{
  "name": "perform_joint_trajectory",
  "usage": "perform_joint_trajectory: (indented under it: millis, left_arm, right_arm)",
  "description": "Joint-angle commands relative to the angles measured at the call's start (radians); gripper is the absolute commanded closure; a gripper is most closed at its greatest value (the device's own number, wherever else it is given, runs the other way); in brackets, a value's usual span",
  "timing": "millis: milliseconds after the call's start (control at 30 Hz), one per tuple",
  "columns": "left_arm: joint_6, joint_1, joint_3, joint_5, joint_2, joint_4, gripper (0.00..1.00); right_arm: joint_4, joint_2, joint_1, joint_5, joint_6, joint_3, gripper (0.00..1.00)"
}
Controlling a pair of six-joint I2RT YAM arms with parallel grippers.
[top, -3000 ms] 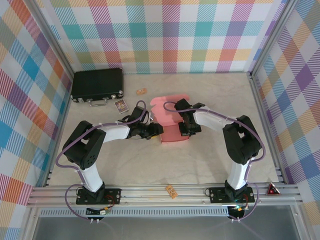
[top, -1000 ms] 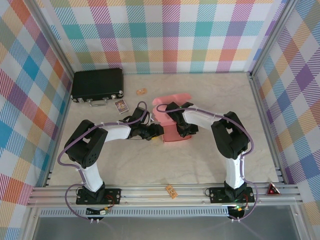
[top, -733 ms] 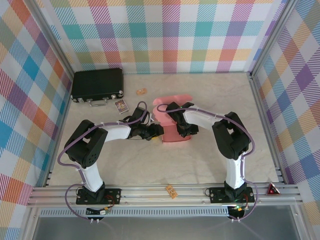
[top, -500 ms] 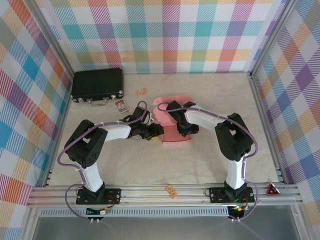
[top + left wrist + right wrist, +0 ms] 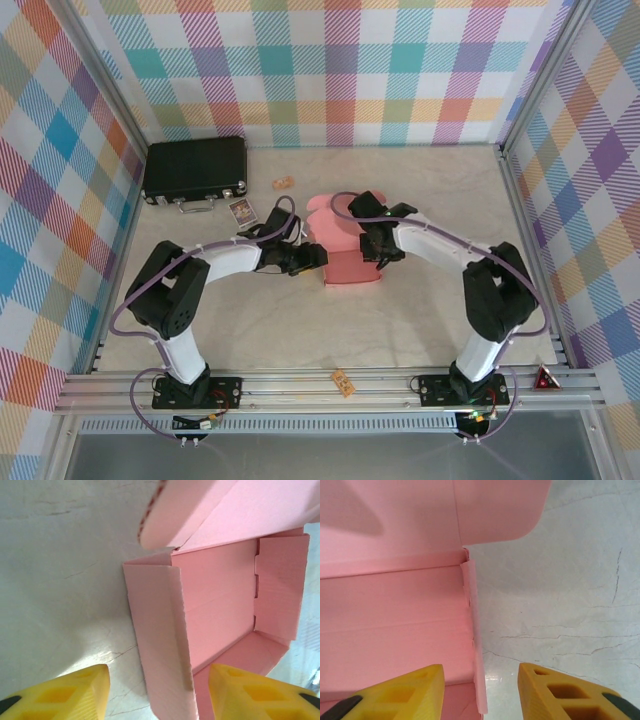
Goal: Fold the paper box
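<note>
Far left at the back: black hard case [image 5: 195, 168], rectangular, metal latches on its near edge. Just right of it lie a small printed card [image 5: 243, 211] and a small tan piece [image 5: 284, 183], flat on the table [image 5: 300, 325], which is pale with a marbled, hairline-cracked look.

The left gripper [image 5: 318, 258] sits low at the left side of the paper box [image 5: 348, 270]. Its jaws are spread and pinch nothing. In the left wrist view the yellow fingertips [image 5: 75, 690] stand either side of the box's left wall without touching it.

The paper box is mid-table between the two grippers. It is thin salmon-pink card, matte and faintly ribbed. It forms a shallow open rectangular tray. The left wall is doubled over and leans slightly. The right wall shows small tab notches. The lid flap at the far side is raised and has rounded corners.

The right gripper [image 5: 373, 252] is at the box's right side, over the right wall. Its jaws are also apart and hold nothing. In the right wrist view the thin right wall edge runs down between the yellow fingertips [image 5: 560, 690], clear of both. One fingertip is over the pink floor, the other over bare table.

The fingertips look like blocky yellow plastic with hollow cells.
</note>
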Motion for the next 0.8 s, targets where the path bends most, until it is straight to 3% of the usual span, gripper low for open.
perform_joint_trajectory:
  millis: [0, 233, 400, 533, 600, 767]
  left_arm:
    - [0.071, -0.01, 0.042, -0.063, -0.069, -0.096, 0.42]
    - [0.263, -0.008, 0.149, -0.26, -0.146, -0.307, 0.29]
    - [0.427, 0.003, 0.278, -0.357, -0.127, -0.432, 0.26]
    - [0.536, 0.023, 0.393, -0.35, -0.072, -0.504, 0.26]
    - [0.579, 0.032, 0.442, -0.335, -0.04, -0.529, 0.28]
    - [0.648, 0.07, 0.53, -0.254, 0.028, -0.548, 0.31]
  right_arm:
    - [0.081, -0.067, -0.027, -0.077, -0.057, -0.039, 0.56]
    - [0.158, -0.165, -0.153, -0.254, -0.214, -0.074, 0.55]
    - [0.181, -0.196, -0.262, -0.435, -0.379, -0.073, 0.53]
    - [0.154, -0.171, -0.341, -0.56, -0.51, -0.014, 0.53]
    - [0.152, -0.154, -0.352, -0.561, -0.573, 0.013, 0.52]
    - [0.088, -0.06, -0.401, -0.673, -0.781, 0.113, 0.45]
